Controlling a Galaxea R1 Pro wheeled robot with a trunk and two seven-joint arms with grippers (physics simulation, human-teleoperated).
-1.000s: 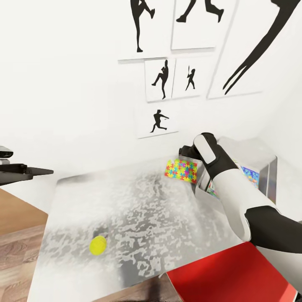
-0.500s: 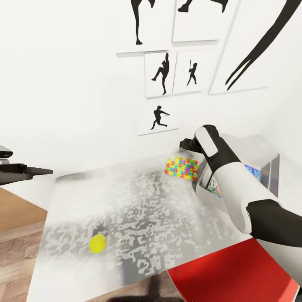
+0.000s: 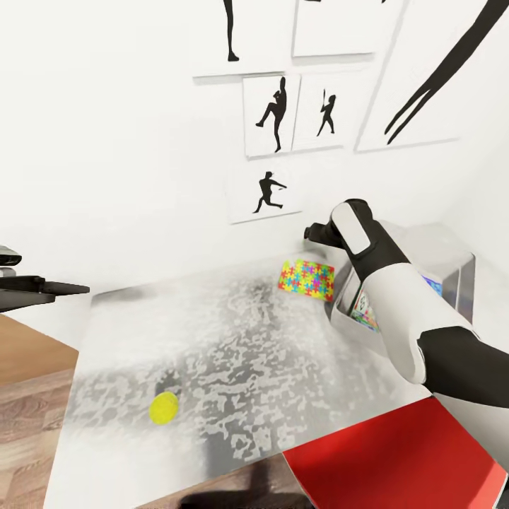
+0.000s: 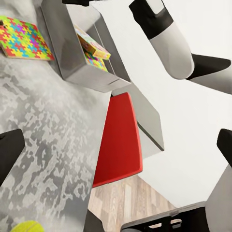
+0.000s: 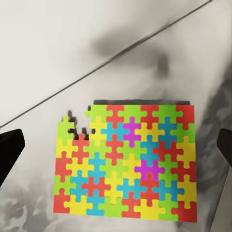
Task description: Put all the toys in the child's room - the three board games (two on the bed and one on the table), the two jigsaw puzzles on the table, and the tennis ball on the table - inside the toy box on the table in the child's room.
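Note:
A colourful jigsaw puzzle (image 3: 306, 278) (image 5: 128, 162) lies flat at the table's far side, beside the grey toy box (image 3: 459, 283) (image 4: 72, 53). Colourful boxes (image 3: 364, 311) (image 4: 92, 47) are inside the box. My right gripper (image 3: 316, 233) (image 5: 116, 147) hovers just above the puzzle, open, its fingertips (image 5: 9, 150) spread wider than the puzzle. The yellow tennis ball (image 3: 164, 408) (image 4: 26, 226) rests near the table's front left. My left gripper (image 3: 49, 288) (image 4: 116, 150) stays open and holds nothing, off the table's left edge.
The mottled grey table (image 3: 233, 353) stands against a white wall with silhouette pictures (image 3: 272, 116). A flat red object (image 3: 389, 459) (image 4: 118, 140) sits at the table's front right corner. Wooden floor (image 3: 28, 367) lies to the left.
The right gripper has risen slightly above the puzzle and nearer the wall. The head view has shifted a little. The tennis ball and left gripper have not moved.

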